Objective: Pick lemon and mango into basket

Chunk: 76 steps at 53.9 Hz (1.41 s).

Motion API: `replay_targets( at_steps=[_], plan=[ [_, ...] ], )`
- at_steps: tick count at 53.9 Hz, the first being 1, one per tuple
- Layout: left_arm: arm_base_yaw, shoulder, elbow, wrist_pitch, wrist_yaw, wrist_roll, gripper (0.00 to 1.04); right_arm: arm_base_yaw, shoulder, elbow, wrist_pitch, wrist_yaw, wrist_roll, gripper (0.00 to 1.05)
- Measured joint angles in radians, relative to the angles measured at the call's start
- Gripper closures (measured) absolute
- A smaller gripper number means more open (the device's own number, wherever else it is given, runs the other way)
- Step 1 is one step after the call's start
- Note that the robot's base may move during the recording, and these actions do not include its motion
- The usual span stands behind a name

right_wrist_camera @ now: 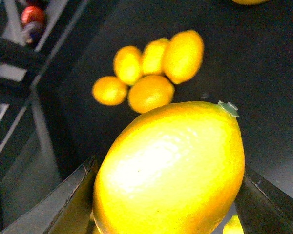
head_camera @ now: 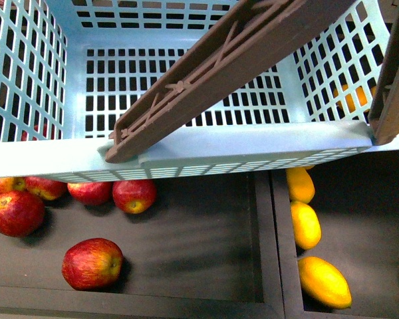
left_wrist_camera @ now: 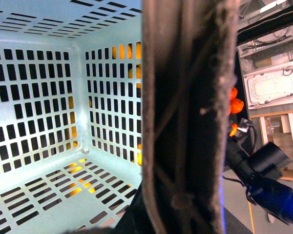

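Note:
The pale teal basket [head_camera: 206, 143] fills the upper part of the front view, held above the dark bins, and one brown handle [head_camera: 226, 73] slants across it. No fruit shows inside it. In the left wrist view my left gripper [left_wrist_camera: 180, 209] is shut on the handle [left_wrist_camera: 185, 97], which hides the fingers. In the right wrist view my right gripper [right_wrist_camera: 168, 195] is shut on the lemon [right_wrist_camera: 171, 165], bright yellow between two dark fingers [right_wrist_camera: 73, 202]. A yellow-orange mango [head_camera: 324, 282] lies in the right bin with two more oblong yellow fruits [head_camera: 306, 224]. Neither arm shows in the front view.
Several red apples [head_camera: 92, 263] lie in the left bin, below the basket's near rim. A dark divider [head_camera: 269, 246] separates the two bins. Far below the held lemon, several yellow and orange fruits [right_wrist_camera: 151, 68] cluster on a dark bin floor. Orange fruit [head_camera: 352, 96] shows through the basket's right wall.

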Motion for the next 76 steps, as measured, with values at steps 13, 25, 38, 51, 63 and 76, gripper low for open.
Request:
replay_targets(
  at_steps=[13, 25, 38, 51, 63, 76],
  plan=[
    [0.000, 0.000, 0.000, 0.000, 0.002, 0.000, 1.01, 0.014, -0.439, -0.150, -0.087, -0.235, -0.146, 0.34],
    [0.000, 0.000, 0.000, 0.000, 0.000, 0.000, 1.01, 0.239, -0.793, -0.266, -0.153, -0.227, -0.166, 0.34],
    [0.000, 0.000, 0.000, 0.000, 0.001, 0.000, 1.01, 0.541, -0.910, -0.339, -0.117, -0.068, -0.159, 0.34],
    [0.000, 0.000, 0.000, 0.000, 0.000, 0.000, 1.01, 0.794, -0.831, -0.362, -0.042, 0.110, -0.231, 0.35],
    [0.000, 0.000, 0.000, 0.000, 0.001, 0.000, 1.01, 0.920, -0.726, -0.362, 0.026, 0.229, -0.281, 0.20],
    [-0.002, 0.000, 0.000, -0.001, -0.003, 0.000, 1.01, 0.821, -0.795, -0.367, 0.017, 0.282, -0.247, 0.09]
  ],
)
